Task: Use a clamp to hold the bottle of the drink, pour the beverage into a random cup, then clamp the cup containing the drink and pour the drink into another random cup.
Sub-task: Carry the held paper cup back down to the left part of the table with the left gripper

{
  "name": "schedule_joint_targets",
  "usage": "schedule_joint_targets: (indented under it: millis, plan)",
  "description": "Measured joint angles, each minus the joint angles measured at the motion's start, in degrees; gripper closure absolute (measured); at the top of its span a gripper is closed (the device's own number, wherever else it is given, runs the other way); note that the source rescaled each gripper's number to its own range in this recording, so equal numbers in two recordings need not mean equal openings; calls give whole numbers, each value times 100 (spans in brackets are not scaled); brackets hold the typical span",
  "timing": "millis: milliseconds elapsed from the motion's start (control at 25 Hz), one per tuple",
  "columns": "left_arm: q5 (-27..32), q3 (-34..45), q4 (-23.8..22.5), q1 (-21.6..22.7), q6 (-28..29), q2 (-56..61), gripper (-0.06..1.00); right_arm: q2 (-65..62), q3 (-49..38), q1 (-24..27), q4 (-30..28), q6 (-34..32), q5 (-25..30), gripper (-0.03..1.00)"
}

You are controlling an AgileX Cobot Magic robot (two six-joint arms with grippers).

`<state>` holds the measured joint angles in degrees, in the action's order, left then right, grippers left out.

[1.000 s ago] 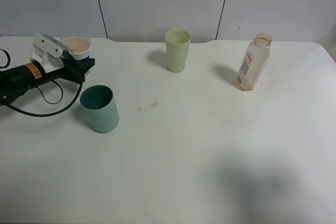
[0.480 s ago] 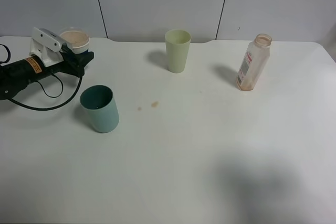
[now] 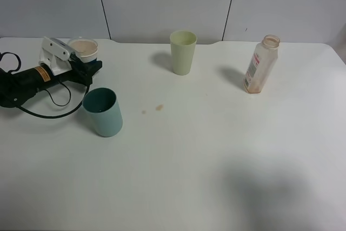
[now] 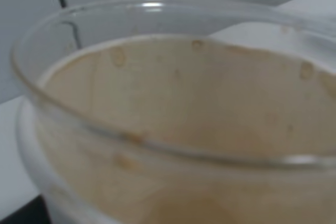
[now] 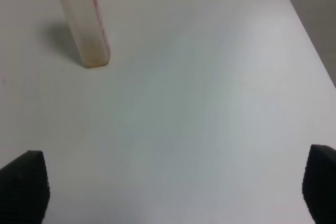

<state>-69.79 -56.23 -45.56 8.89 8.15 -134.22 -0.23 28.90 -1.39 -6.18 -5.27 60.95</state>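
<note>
My left gripper (image 3: 88,63) is shut on a clear cup (image 3: 83,47) holding tan drink, at the table's back left, upright and just behind a teal cup (image 3: 102,112). The left wrist view is filled by that clear cup (image 4: 173,129) with the tan drink (image 4: 178,98) inside. A pale green cup (image 3: 183,52) stands at the back centre. The uncapped, nearly empty bottle (image 3: 260,64) stands at the back right; it also shows in the right wrist view (image 5: 84,19). My right gripper (image 5: 173,184) is open and empty, well short of the bottle, and out of the exterior high view.
Small tan drops (image 3: 159,107) lie on the white table (image 3: 205,155) between the teal cup and the centre. A black cable (image 3: 46,113) loops from the left arm beside the teal cup. The wall runs right behind the table's back edge.
My left gripper with the cup of drink first drew back and left, then shifted right and nearer the teal cup. The other cups and the bottle have not moved.
</note>
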Motion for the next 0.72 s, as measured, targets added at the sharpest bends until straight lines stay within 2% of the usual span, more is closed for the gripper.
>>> schedule_joint_targets:
  millis: [720]
  plan:
    - [-292,-246,151,-338,330,-331,94,0,0,0,0,0,0,-3]
